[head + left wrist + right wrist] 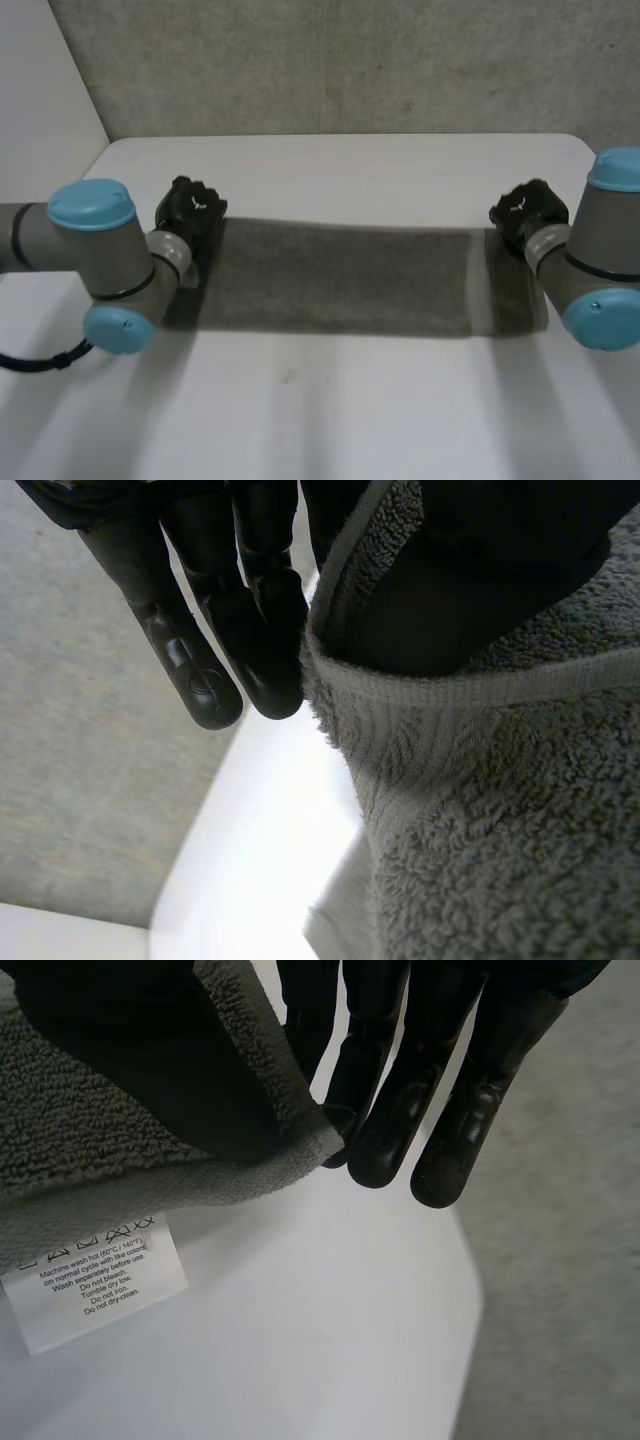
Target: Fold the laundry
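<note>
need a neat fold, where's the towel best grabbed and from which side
By its two short ends, one from each side: the towel stretches as a long strip across the table, with a hem at the ends. The left hand and right hand pinch it there.

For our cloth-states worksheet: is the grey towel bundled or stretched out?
Stretched out: the towel runs as one long strip between the left hand and right hand, each pinching an end. Doubled over? Cannot tell.

Grey towel (340, 280), white table (350, 420)
</note>
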You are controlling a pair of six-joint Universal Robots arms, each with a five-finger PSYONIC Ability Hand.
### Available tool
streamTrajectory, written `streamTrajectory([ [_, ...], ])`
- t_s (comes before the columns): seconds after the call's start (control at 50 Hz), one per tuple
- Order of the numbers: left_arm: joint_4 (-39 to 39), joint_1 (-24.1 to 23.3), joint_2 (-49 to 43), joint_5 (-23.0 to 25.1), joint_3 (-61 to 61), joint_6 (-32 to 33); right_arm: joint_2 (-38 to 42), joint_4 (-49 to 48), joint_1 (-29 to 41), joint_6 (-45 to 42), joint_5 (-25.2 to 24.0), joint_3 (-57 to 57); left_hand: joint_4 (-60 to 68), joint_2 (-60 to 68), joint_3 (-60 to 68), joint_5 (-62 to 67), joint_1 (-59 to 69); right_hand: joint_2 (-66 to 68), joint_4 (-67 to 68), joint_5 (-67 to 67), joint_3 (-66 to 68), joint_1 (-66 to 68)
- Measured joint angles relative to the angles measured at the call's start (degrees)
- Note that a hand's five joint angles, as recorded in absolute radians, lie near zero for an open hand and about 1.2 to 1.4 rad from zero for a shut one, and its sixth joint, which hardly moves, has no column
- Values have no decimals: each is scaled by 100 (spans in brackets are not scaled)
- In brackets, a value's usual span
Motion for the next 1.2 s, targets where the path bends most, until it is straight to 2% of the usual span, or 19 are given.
streamTrajectory([
  [0.18,350,6,-872,22,1018,48,449,-1149,206,-50,43,-371,0,0,0,0,0,0,0,2,0,0],
  [0.2,362,6,-922,21,1046,76,506,-1230,240,-51,47,-396,-699,-694,-696,-657,-715,-1167,-1170,-1104,-1167,-1111],
  [0.22,365,7,-939,19,1053,93,525,-1247,252,-51,50,-402,-1296,-1452,-1290,-1249,-1363,-1895,-1767,-1664,-1766,-1805],
  [0.24,365,7,-967,16,1053,142,584,-1287,287,-48,70,-422,-2946,-3103,-2903,-2911,-3332,-3524,-3497,-3360,-3487,-3411],
  [0.26,364,7,-967,13,1050,159,601,-1295,298,-46,79,-428,-3540,-3700,-3628,-3525,-4052,-3524,-3497,-3360,-3487,-3411],
  [0.28,362,7,-952,12,1043,182,618,-1300,313,-43,100,-436,-4426,-4576,-4487,-4450,-4925,-4404,-4277,-4136,-4365,-3901],
  [0.3,359,6,-920,10,1033,203,624,-1302,321,-41,118,-442,-5232,-5228,-5209,-5104,-5118,-5036,-5082,-4906,-5049,-4242],
  [0.36,347,8,-770,10,983,236,598,-1287,353,-22,220,-457,-5651,-5664,-5644,-5530,-5542,-5457,-5493,-5364,-5589,-4338],
  [0.58,208,74,-117,277,727,225,-167,-1155,455,387,294,150,-5986,-5996,-5989,-5763,-5866,-5457,-5493,-5387,-5590,-4338],
  [0.7,-236,350,62,707,532,246,-601,-1073,509,560,264,609,-6002,-6014,-5990,-5773,-5866,-5457,-5493,-5388,-5589,-4338],
  [0.72,-456,490,106,908,473,254,-712,-1030,515,581,258,755,-6002,-6017,-5990,-5773,-5866,-5457,-5493,-5390,-5589,-4338],
  [0.88,-757,833,98,1554,470,293,-838,-938,525,621,250,1062,-5985,-5974,-5974,-5773,-5863,-5457,-5493,-5391,-5590,-4338],
  [1.06,-350,884,-275,2068,831,526,-823,-930,522,767,250,1184,-5927,-5922,-5916,-5773,-5845,-5457,-5493,-5392,-5589,-4338],
  [1.2,268,872,-597,2924,1104,617,-803,-933,511,844,235,1251,-5881,-5873,-5871,-5773,-5844,-5457,-5493,-5392,-5589,-4338],
])
